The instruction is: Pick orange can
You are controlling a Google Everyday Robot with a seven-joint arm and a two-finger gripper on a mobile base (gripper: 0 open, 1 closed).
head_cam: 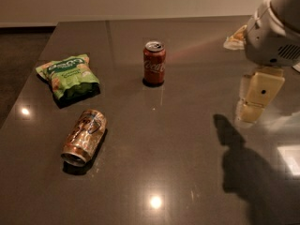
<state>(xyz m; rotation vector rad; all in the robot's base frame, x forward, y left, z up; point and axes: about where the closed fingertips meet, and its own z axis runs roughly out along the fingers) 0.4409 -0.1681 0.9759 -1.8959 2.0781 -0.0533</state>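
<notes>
The orange can (84, 137) lies on its side at the front left of the dark table (187, 139), with its open end toward the front. It is shiny orange-gold with pale and dark graphics. My gripper (249, 110) hangs from the pale arm (274, 29) at the right side of the table. It is far to the right of the orange can and holds nothing that I can see. Its shadow falls on the table below it.
A red Coca-Cola can (154, 63) stands upright at the middle back. A green snack bag (69, 76) lies at the left, behind the orange can. My gripper's other finger is at the back right, partly behind the arm.
</notes>
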